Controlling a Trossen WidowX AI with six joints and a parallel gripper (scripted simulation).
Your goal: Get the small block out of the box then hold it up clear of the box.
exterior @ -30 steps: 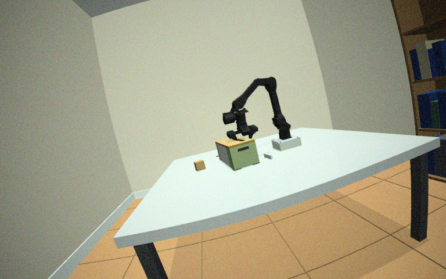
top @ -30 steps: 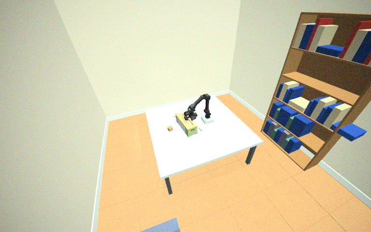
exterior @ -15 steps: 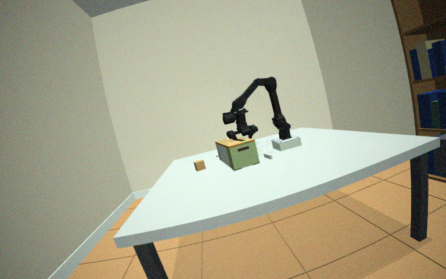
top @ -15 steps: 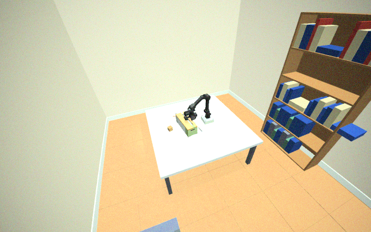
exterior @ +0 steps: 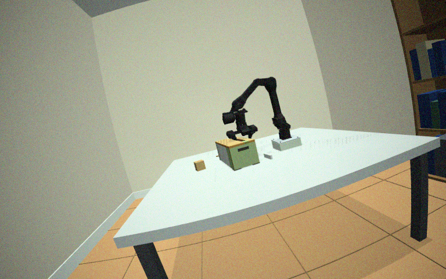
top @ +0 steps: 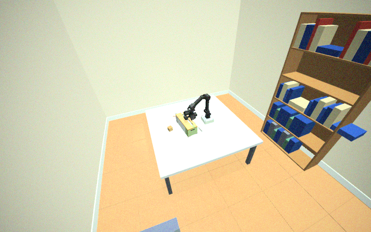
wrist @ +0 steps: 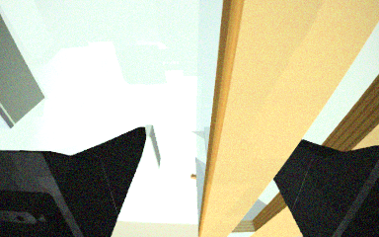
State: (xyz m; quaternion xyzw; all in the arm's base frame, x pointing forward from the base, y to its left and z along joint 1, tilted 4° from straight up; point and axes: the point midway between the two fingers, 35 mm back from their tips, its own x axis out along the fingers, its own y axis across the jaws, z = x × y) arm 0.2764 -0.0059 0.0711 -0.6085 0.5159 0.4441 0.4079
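A black robot claw with two wedge-shaped fingers point(top: 190, 117) point(exterior: 242, 136) is hovering low over a long box with a pale wood-coloured top and a green end panel point(top: 192, 131) point(exterior: 244, 157) point(wrist: 276, 64), its fingers standing wide and gripping nothing. A strip of the box's wooden top is passing between the fingers in the wrist view, close to the right-hand one in that picture. Whether finger and wood are touching, the pictures are not showing.

The task's small block is not plainly showing inside the box, so its place on the shelf cannot be told. A tan wooden cube point(top: 170, 128) point(exterior: 199, 165) is resting on the white table point(top: 219, 147) point(exterior: 263, 187) beyond the box from the arm's base, well apart from the claw; whether it is the wanted block or another piece, the views are not settling.

The closeness of claw and lid is posing the chief risk: a descent or sideways sweep from here could be catching the wooden edge, shoving or tipping the box. Such a jolt could be sending a block still on the shelf into the closed pocket, lost for good. Closing now could be pinching the top strip instead of a block, while mistaking the loose cube for the target could be leaving the real one inside.
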